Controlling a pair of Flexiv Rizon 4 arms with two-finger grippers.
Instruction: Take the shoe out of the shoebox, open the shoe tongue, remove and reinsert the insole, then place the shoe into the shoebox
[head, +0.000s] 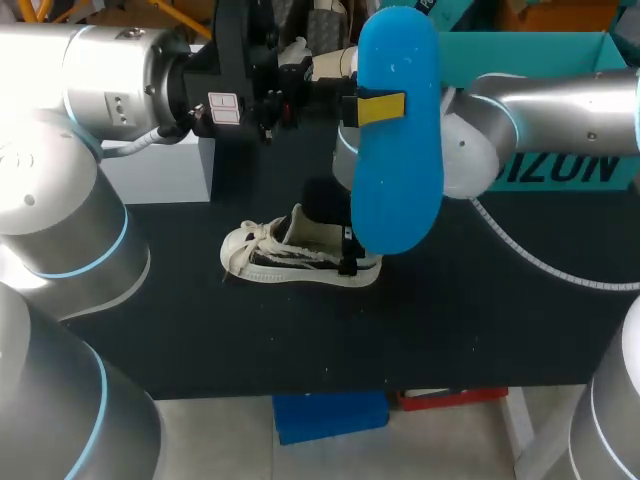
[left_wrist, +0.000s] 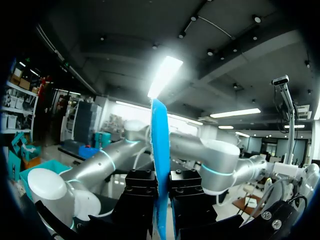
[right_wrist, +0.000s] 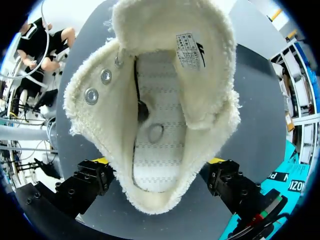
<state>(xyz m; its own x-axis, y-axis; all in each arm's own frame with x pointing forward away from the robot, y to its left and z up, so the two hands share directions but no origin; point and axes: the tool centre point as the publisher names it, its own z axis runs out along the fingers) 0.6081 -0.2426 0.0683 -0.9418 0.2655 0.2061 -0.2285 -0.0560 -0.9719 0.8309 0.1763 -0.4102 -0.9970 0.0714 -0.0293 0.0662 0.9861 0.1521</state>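
Left gripper (left_wrist: 160, 187) is pinching the blue insole (head: 398, 180) tight between its two fingers and is holding it up high over the dark table (head: 450, 320), standing on end. Right gripper (right_wrist: 157, 167) is sitting around the back of the white shoe (head: 290, 255), with one finger pressing on each side of the heel. That shoe is resting on the table just below the insole, with its toe and laces pointing toward the left arm's side and its mouth gaping wide open.
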